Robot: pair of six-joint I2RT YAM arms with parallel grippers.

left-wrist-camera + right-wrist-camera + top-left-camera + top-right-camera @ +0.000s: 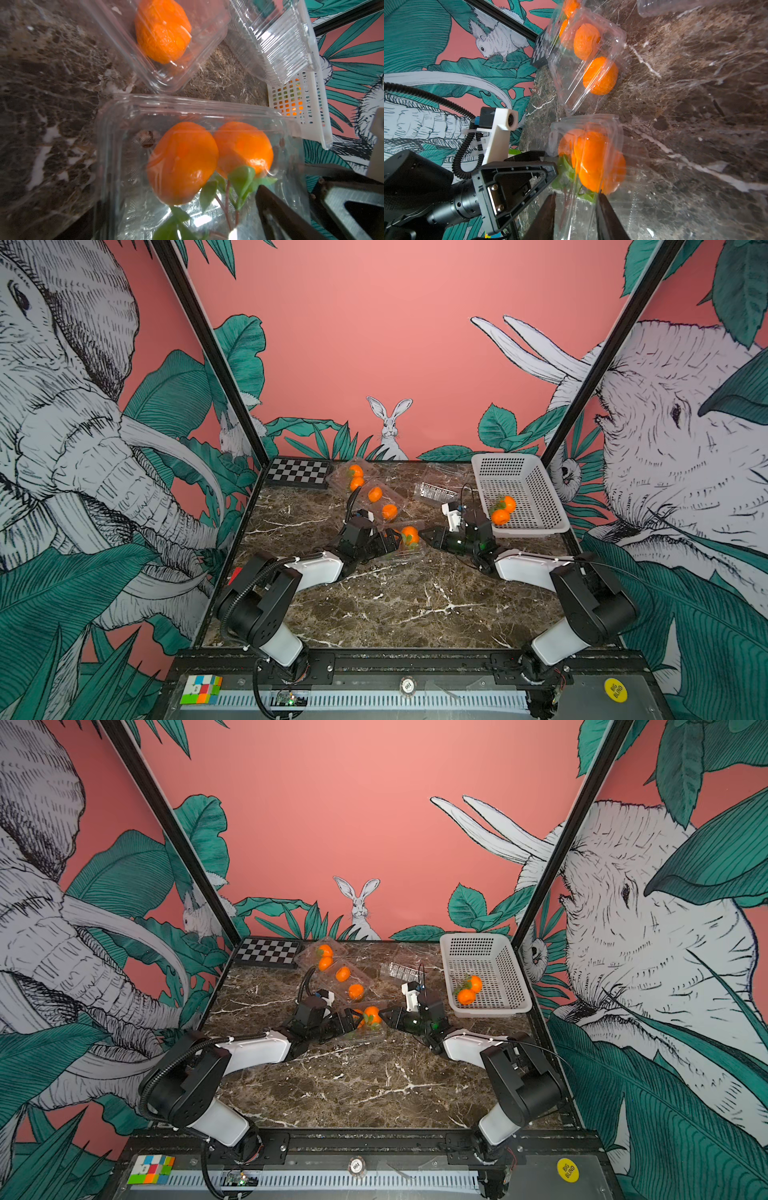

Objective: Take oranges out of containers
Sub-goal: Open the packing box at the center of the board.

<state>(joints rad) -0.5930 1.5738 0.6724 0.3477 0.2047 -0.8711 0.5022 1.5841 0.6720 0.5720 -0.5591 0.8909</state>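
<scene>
In a top view the left gripper point(392, 540) is wide open and empty beside the near container point(409, 552), which holds two oranges point(410, 534). In the right wrist view the right gripper point(577, 195) is half closed with clear plastic between its fingers; whether it grips I cannot tell.

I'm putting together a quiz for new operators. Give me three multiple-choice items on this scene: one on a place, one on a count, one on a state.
1. Where do the two loose oranges lie? A on a plate; B in the white basket; C in a bowl.
2. How many clear containers hold oranges? A one; B three; C four.
3. How do the jaws of the left gripper stand? A spread wide; B shut tight; C out of view.

B: both sit inside the basket's perforated walls.
B: three hold two each, and the empty container by the basket holds none.
A: the left wrist view shows them wide apart at the nearest container.
</scene>
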